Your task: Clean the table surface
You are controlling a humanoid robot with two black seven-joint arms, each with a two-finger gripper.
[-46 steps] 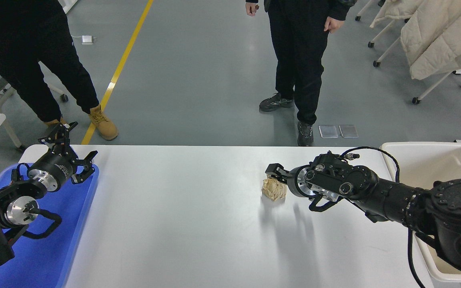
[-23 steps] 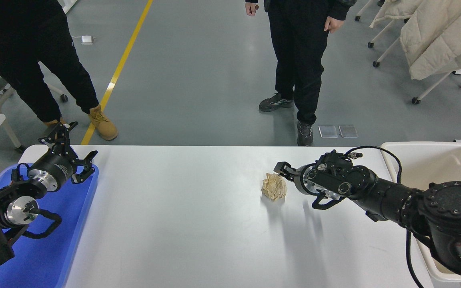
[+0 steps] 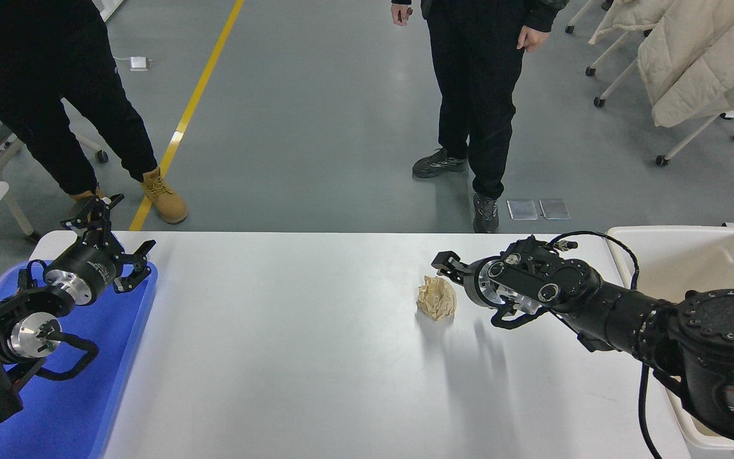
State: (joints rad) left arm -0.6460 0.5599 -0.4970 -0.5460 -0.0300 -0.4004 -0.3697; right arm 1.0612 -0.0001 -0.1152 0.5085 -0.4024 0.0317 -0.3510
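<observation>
Remaining on the bench: one paper wad, uncollected. Right end effector, just beside the wad, is open and empty.

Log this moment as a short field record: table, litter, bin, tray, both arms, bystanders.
table surface: white, one piece of litter on it
litter: crumpled tan paper ball, right of centre
right end effector: just right of the ball, not gripping it; open
left end effector: open, parked over the blue tray
bin: cream bin off the right end
bystanders: two people standing beyond the far edge
</observation>
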